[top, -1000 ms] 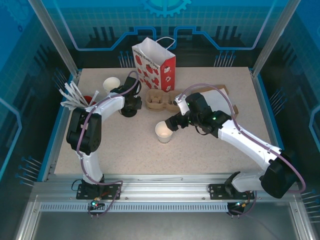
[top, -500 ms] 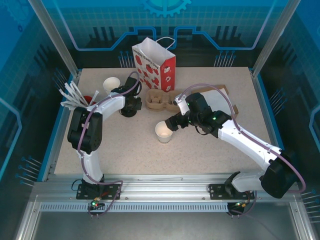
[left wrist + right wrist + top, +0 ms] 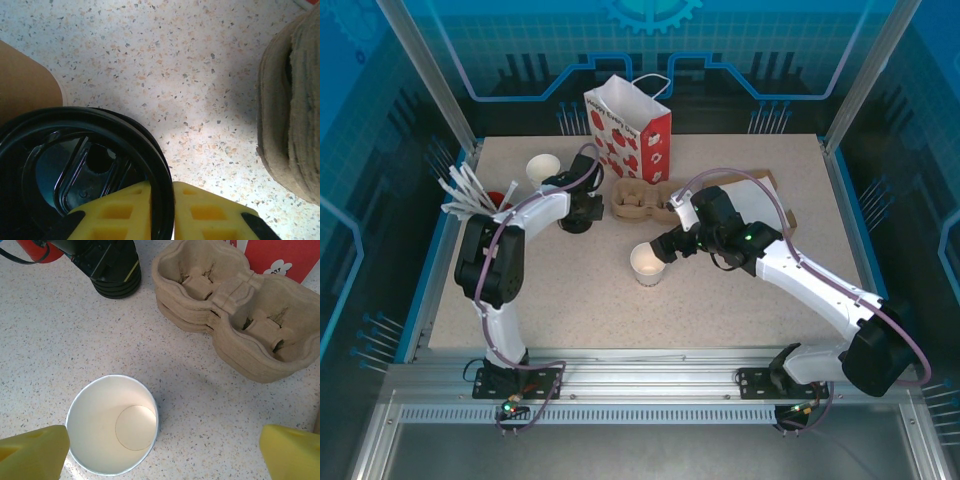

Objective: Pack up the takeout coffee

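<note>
1. Our left gripper (image 3: 161, 192) is almost closed, pinching the rim of a black lid (image 3: 75, 170).
2. That lid tops a short black stack (image 3: 116, 280) toward the far left of the tabletop (image 3: 570, 310), just beside the brown cup carriers (image 3: 225, 305).
3. Our right gripper (image 3: 160, 455) stands wide above the white paper cup (image 3: 112, 425), not clamped on it. Neither finger touches the cup's rim.
4. The cup stands upright and open-topped near the tabletop's middle, apart from the carriers.
5. A red-and-white paper bag (image 3: 630, 130) stands upright at the far edge, behind the carriers.
6. A stack of white cups (image 3: 542, 168) stands near the far left corner.
</note>
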